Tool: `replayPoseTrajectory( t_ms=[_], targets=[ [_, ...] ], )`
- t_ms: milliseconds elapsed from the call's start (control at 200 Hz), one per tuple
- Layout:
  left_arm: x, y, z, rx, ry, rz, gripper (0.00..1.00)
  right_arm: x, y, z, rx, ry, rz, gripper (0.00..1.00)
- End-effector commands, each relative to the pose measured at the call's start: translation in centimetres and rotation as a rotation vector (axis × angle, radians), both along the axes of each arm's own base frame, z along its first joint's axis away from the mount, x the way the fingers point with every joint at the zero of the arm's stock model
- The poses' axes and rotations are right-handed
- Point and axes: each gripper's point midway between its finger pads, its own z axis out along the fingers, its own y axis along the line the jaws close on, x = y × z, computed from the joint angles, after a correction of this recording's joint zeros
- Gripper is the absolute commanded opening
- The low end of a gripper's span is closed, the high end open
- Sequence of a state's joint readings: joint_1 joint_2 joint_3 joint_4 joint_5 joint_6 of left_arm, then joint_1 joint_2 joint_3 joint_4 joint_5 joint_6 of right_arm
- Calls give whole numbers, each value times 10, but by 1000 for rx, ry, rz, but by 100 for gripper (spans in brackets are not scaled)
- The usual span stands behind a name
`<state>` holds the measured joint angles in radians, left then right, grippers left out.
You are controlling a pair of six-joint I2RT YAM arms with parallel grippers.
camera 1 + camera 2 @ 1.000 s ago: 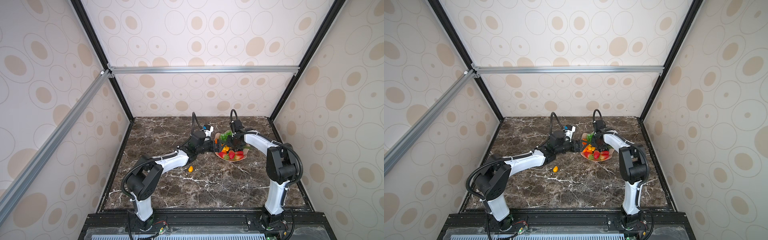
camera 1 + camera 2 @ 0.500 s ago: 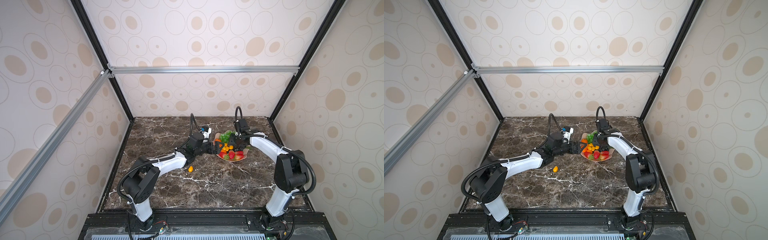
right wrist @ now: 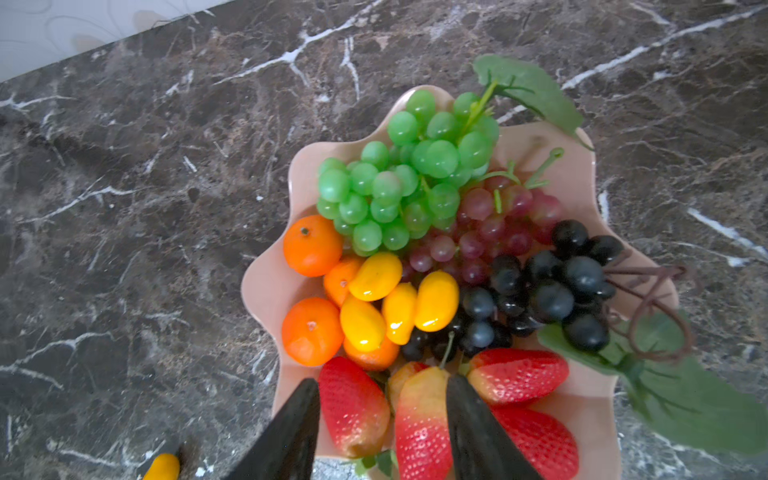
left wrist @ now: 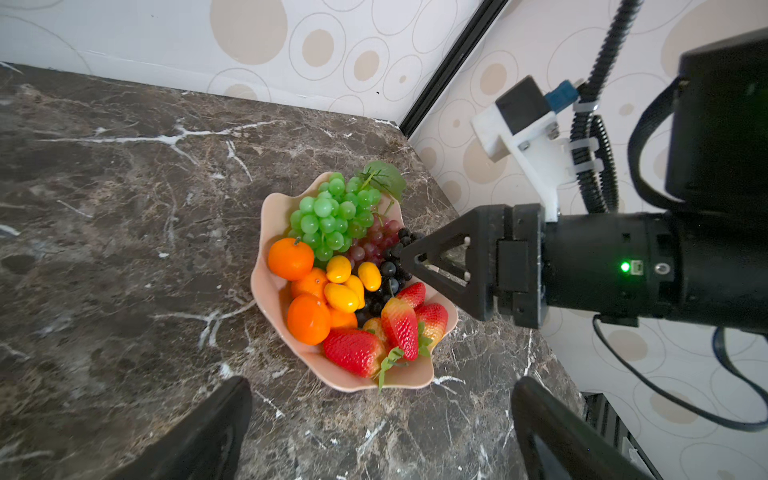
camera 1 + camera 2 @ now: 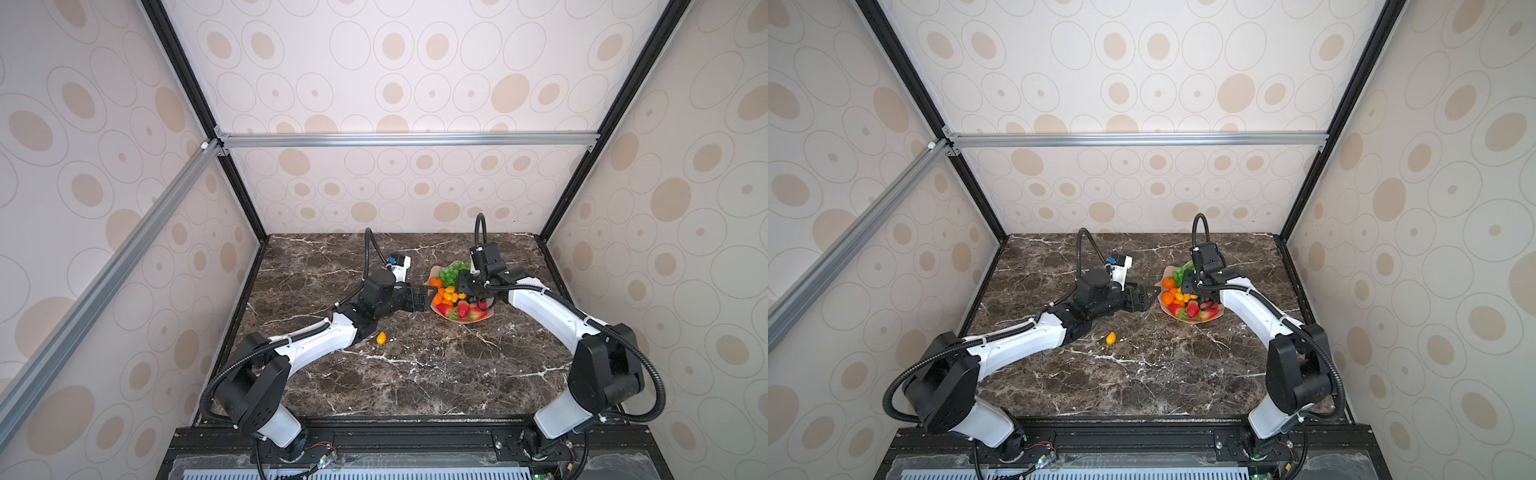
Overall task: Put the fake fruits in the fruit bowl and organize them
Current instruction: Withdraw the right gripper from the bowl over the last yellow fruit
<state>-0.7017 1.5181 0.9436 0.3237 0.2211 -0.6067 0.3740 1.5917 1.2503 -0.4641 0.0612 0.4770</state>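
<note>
Swung outward since a second ago, the right arm now reaches in from farther right. The right gripper (image 5: 476, 298) has widened over the fruit bowl (image 5: 462, 321), so I judge a fruit was just let go there. Both top views show the left gripper (image 5: 1152, 297) just beside the bowl's left rim. One stray kumquat (image 5: 380, 337) lies alone on the surface (image 5: 415, 374), well apart from the bowl, so the task looks nearly done but not finished.

From the left wrist view, the left fingers (image 4: 208, 428) stand wide apart and empty. The bowl holds green grapes (image 4: 332, 212), red-purple grapes (image 4: 376, 241), black grapes (image 4: 388, 274), tangerines (image 4: 291, 258), kumquats (image 4: 340, 297) and strawberries (image 4: 353, 351), grouped by kind.

From the right wrist view, the right fingers (image 3: 299, 424) are about half apart, low over two strawberries. As far as I can see, they grip nothing.
</note>
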Motion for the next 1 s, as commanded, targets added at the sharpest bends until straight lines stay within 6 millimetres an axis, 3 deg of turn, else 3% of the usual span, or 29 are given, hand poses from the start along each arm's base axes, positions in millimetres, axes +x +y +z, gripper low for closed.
replayPoseTrajectory(
  t_ms=[0,225,310,550,995],
  targets=[
    [-1,22,10,5,-36,57,98,-6,18,12,8,-41,54,52],
    [-7,70,11,4,-37,150,98,-13,70,16,-11,-62,183,51],
    [-13,90,3,27,-8,181,98,-18,91,15,-18,-61,235,51],
    [-26,138,-2,44,13,264,98,-51,150,-9,-47,-8,378,50],
    [-42,193,-25,27,101,341,98,-94,211,-47,-99,93,465,47]
  ],
)
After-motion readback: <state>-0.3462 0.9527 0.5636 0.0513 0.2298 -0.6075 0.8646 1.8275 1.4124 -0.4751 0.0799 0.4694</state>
